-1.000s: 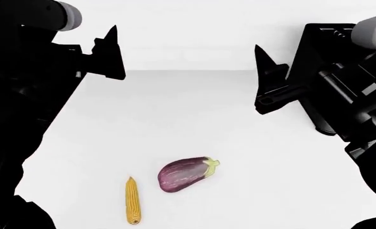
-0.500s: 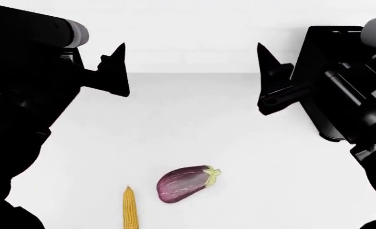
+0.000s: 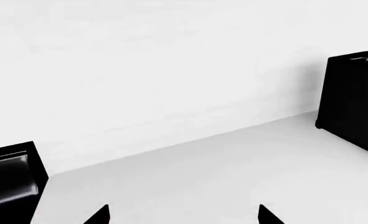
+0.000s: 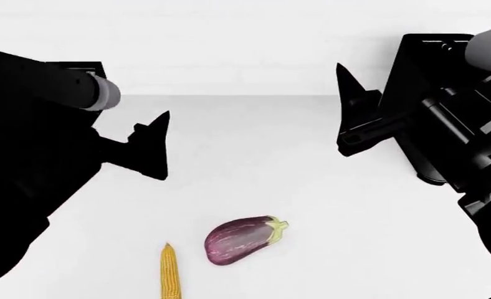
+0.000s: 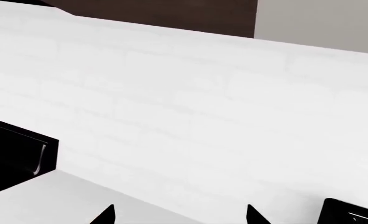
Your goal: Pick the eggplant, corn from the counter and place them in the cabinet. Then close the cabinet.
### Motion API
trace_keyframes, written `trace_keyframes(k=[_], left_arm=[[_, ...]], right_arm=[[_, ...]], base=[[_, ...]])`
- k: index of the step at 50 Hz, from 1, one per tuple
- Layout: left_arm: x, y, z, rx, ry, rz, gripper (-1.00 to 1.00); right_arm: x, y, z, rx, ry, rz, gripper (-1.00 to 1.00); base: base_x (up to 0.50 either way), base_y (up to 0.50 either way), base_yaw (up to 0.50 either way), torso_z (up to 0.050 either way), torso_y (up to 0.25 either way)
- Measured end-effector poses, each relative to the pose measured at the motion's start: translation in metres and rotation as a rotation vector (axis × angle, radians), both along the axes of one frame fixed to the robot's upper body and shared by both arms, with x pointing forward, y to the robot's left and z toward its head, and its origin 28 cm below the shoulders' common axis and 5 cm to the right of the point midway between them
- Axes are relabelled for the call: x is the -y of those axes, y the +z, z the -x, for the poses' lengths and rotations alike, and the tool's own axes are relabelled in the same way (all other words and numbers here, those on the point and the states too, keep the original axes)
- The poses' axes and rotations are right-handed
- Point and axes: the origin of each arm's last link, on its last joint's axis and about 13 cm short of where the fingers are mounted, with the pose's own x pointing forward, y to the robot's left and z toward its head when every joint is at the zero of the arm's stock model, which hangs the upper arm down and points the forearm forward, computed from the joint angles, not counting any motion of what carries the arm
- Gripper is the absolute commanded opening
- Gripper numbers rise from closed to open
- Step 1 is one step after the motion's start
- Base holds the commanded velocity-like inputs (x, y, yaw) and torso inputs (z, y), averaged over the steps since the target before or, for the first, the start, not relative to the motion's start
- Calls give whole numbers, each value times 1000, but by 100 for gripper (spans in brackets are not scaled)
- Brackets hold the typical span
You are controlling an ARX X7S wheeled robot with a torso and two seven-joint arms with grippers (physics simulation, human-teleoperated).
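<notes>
In the head view the dark-purple eggplant (image 4: 240, 239) lies on the white counter (image 4: 254, 156) near the front, its pale stem cap pointing right. The yellow corn (image 4: 171, 274) lies just left of it, partly cut off by the frame's lower edge. My left gripper (image 4: 150, 146) hangs above the counter, up and left of both, open and empty. My right gripper (image 4: 354, 109) hangs at the upper right, open and empty. In the wrist views the spread tips of the left gripper (image 3: 182, 215) and right gripper (image 5: 180, 215) show. A cabinet shows at the top of the right wrist view.
A white tiled wall (image 4: 245, 43) backs the counter. A black boxy object (image 4: 432, 106) stands at the right behind my right arm; it also shows in the left wrist view (image 3: 352, 102). Another black object (image 3: 10, 182) stands at the left end of the counter.
My left gripper has come down and slightly right, towards the counter. The view has tilted a little, so eggplant and corn sit lower. The right gripper has barely moved.
</notes>
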Motion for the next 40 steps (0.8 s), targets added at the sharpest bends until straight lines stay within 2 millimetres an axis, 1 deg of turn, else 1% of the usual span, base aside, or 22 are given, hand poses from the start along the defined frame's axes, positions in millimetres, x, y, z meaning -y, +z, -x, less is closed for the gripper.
trace_keyframes(k=[8,18,30,40], left_arm=[[-1,-9,27,-69,0,17,100],[1,-17,55,-215,-8,70,100],[7,-35,73,-410,9,64,100],[15,-54,84,-493,24,21,100]], right_arm=[[0,0,1,4,-3,2,100],[1,-1,2,7,-7,-2,100],[3,-4,3,11,-12,-13,100],[5,-5,4,13,-18,-19,100]], base=[[0,0,0,0,0],[0,0,0,0,0],[0,0,0,0,0],[0,0,0,0,0]])
